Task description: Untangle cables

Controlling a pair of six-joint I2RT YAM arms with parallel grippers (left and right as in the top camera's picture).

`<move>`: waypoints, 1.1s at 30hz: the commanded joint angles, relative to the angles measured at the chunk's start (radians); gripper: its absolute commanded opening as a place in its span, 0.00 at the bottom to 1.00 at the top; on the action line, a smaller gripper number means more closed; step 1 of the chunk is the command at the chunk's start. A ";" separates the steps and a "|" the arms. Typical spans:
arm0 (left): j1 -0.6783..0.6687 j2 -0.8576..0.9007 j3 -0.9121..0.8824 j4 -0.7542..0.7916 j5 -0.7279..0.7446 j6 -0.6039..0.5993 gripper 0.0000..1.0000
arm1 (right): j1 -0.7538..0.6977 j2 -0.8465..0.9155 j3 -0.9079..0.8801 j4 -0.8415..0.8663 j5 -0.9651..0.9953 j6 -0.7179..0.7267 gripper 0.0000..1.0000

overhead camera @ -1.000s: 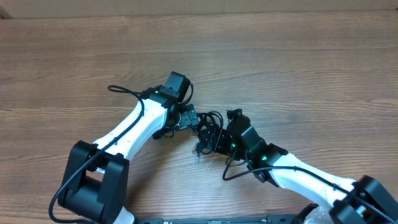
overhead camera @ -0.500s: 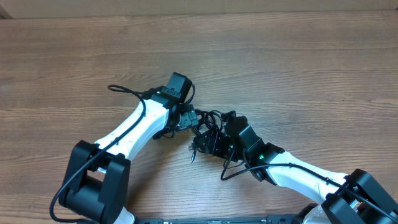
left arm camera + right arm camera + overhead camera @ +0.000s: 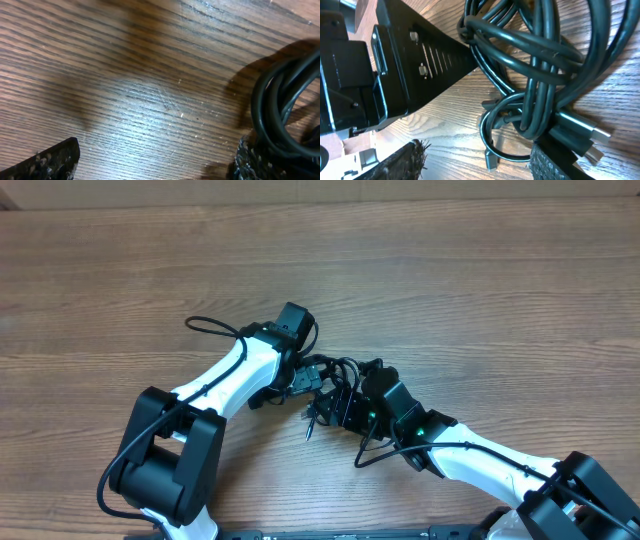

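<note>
- The left arm has shifted right; the left claw gapes wide.
- The right claw is spread, the cables against one finger, on the table.
- Overhead, the arms hide most of the knot.

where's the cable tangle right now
In the overhead view the cables sit bunched near the middle of the table, between the left end effector and the right end effector.
</note>
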 commanded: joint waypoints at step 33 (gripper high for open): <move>-0.101 0.008 -0.004 -0.129 0.245 0.032 0.99 | -0.080 -0.030 0.020 -0.086 0.040 0.008 0.66</move>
